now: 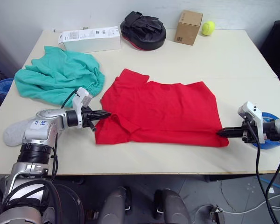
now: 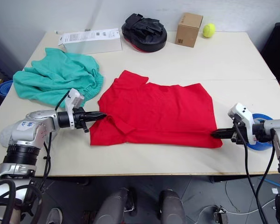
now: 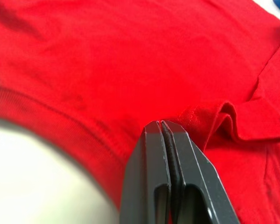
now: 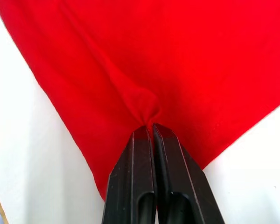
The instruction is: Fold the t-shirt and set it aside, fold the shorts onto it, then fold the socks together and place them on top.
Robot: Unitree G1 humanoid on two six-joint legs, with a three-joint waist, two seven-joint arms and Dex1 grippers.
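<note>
Red cloth: the t-shirt (image 1: 163,112), spread flat across the middle of the frame on the table (image 1: 233,60), one sleeve pointing to the upper left.

Left gripper (image 1: 104,114): at the shirt's left edge, fingers pressed together with a pinch of hem or sleeve fabric between them, as the left wrist view shows.

Right gripper (image 1: 220,133): at the shirt's lower right corner, fingers clamped on a small pucker of red cloth.

Shorts (image 1: 58,74): teal, heaped loosely at upper left of the frame, just beside the shirt, not yet handled.

Sock (image 1: 16,132): light grey, at the left edge beside the left arm; whether it is one or both cannot be told.

Other items along the top of the frame: white box (image 1: 90,38), black mitt (image 1: 143,29), carton (image 1: 188,27), ball (image 1: 207,28).

Step in hand, by judgement: first fold of the shirt, both ends gripped, cloth lying flat.

Next move, by judgement: both grippers lift together and carry the near edge over toward the far edge, keeping tension even so the cloth does not bunch or slip from either pinch.
</note>
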